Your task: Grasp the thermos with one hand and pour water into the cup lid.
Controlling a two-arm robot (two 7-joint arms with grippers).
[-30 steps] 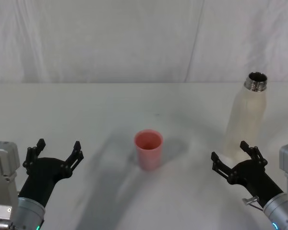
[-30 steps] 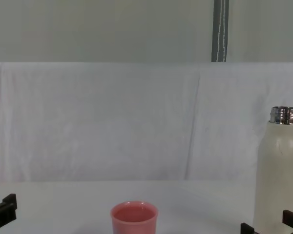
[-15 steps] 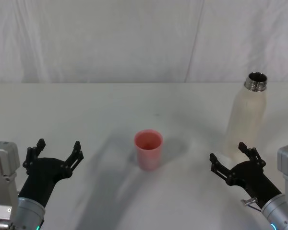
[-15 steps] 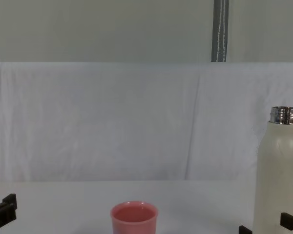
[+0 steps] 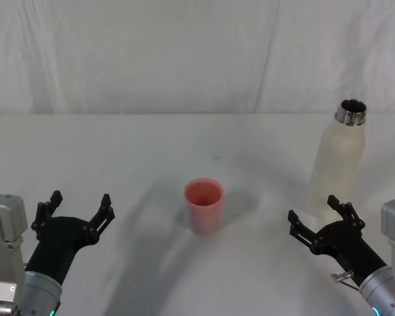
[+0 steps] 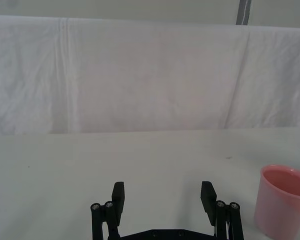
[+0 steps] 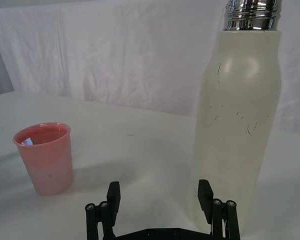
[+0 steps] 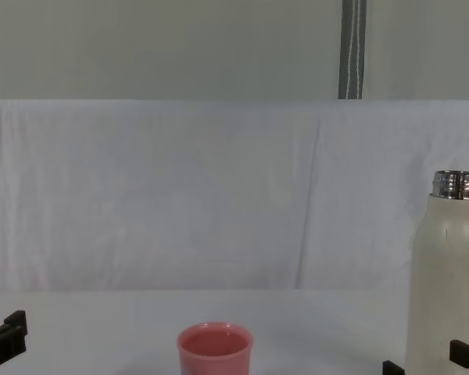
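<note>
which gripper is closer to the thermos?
The right gripper: open, just in front of the thermos base. The left gripper, also open, sits far across the table, beyond the cup lid.

My head camera looks down on the surface point(image 5: 118, 151) from up high. My chest camera sits low and looks straight across. Each wrist camera rides close behind its own tool, facing forward. All four see the pink cup lid point(image 5: 203, 205), near the thermos point(image 5: 336, 160).

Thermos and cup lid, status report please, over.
Both grippers open: left gripper idle near-left, right gripper just short of the thermos. Thermos upright, uncapped. Cup lid upright at centre. Nothing between them.
</note>
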